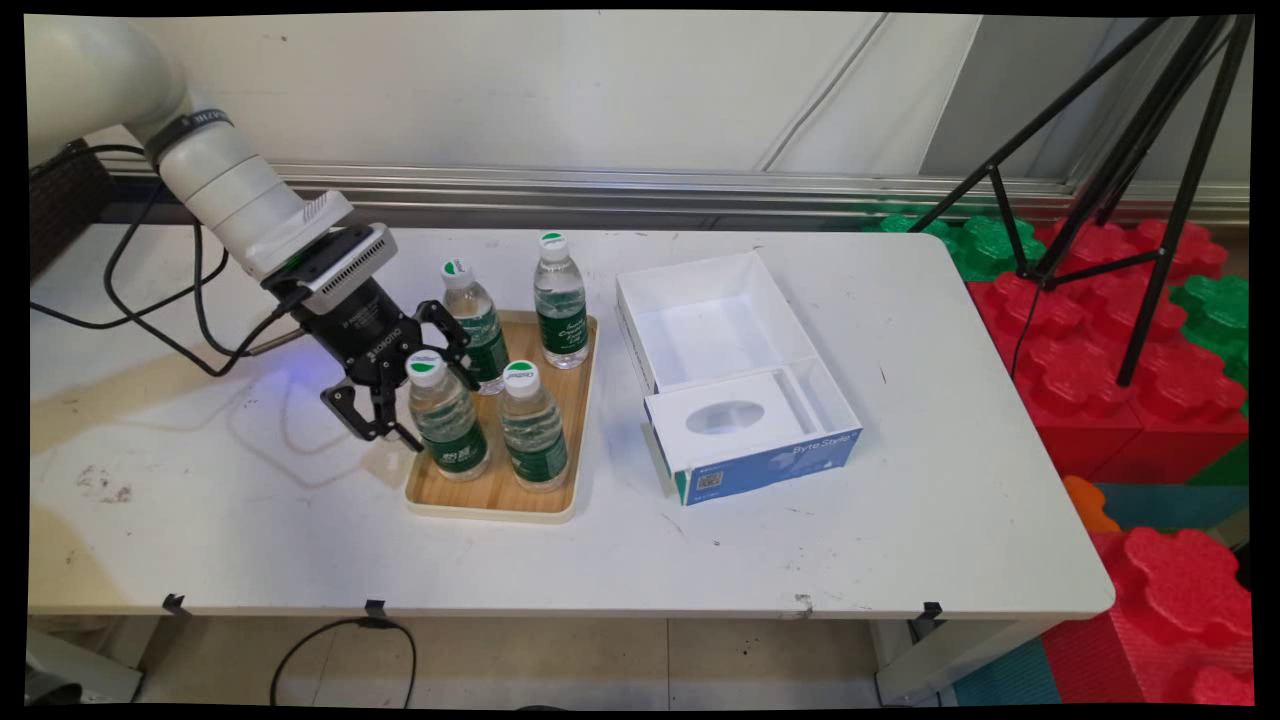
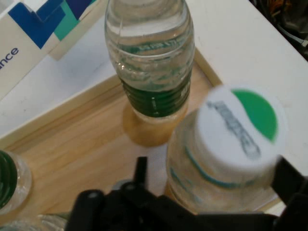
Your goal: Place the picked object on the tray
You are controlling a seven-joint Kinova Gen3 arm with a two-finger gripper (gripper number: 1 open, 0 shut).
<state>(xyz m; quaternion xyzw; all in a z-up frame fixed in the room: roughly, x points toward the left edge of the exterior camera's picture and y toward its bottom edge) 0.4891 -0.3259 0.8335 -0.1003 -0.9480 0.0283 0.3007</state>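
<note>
Several clear water bottles with green labels and white caps stand on a wooden tray. My gripper is open and low at the tray's left side. Its two fingers straddle the front-left bottle, one on the near-left side and one behind it. In the hand view that bottle's cap fills the lower right, close between the black fingers of the gripper. The front-right bottle stands just beyond it on the tray. I cannot tell whether the pads touch the bottle.
Two more bottles stand at the tray's back. An open white and blue box lies right of the tray, its corner showing in the hand view. A black tripod and red foam blocks are past the table's right edge.
</note>
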